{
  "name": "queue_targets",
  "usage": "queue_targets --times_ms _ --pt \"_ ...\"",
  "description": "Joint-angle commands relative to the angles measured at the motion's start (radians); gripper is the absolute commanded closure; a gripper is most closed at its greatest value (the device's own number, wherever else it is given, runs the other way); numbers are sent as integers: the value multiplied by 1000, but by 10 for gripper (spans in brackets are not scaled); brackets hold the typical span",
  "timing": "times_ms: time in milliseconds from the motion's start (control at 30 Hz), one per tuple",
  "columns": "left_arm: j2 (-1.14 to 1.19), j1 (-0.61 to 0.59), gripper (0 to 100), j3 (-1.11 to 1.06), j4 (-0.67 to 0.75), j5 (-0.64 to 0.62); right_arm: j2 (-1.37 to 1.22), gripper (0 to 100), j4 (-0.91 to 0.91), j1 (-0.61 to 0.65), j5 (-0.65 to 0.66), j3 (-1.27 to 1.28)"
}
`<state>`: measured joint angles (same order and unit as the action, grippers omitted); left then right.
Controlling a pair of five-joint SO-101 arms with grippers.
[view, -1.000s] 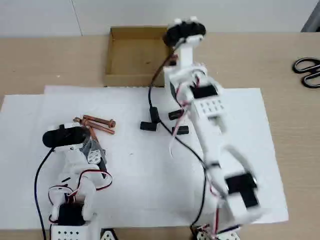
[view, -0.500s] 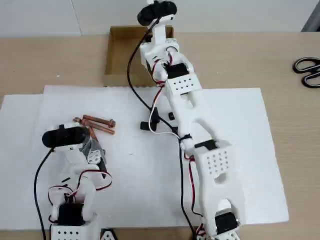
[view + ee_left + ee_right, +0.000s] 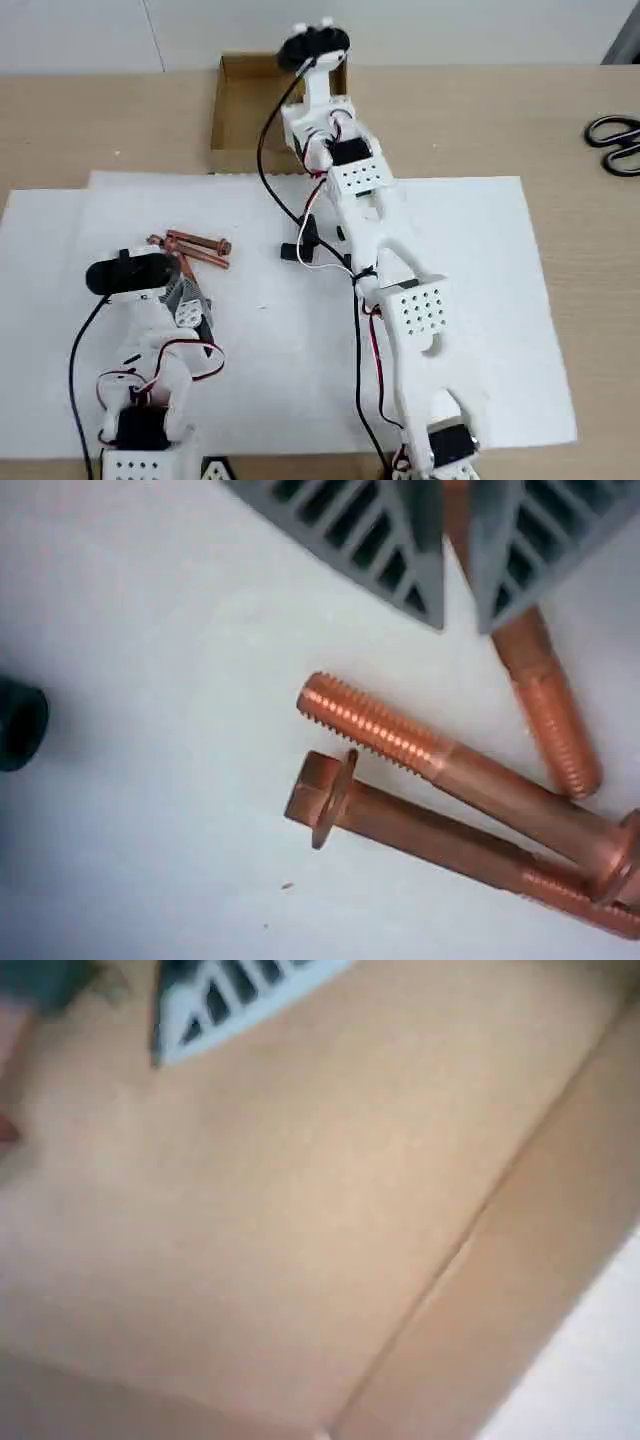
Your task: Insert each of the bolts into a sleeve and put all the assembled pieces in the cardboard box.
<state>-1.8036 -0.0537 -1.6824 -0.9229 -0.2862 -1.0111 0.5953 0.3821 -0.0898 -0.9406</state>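
The left gripper hangs open just above the three loose bolts lying on the white paper, while the right gripper hangs over the cardboard box, and I cannot tell its grip.

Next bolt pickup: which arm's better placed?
Left. The left gripper hangs directly over the bolts; the right arm is stretched away over the cardboard box.
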Motion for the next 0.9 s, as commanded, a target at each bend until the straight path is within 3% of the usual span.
queue_targets --times_ms 0,367,633,867 --pt "-12 -3 994 4 23 -8 84 760 18 -15 -9 -55" --pt "-12 -3 994 4 23 -9 369 761 452 -25 -9 -55" --pt "-12 -3 994 4 23 -9 423 761 871 -21 -5 -54" --pt "-12 -3 994 4 23 -9 415 761 1113 13 -9 -48"
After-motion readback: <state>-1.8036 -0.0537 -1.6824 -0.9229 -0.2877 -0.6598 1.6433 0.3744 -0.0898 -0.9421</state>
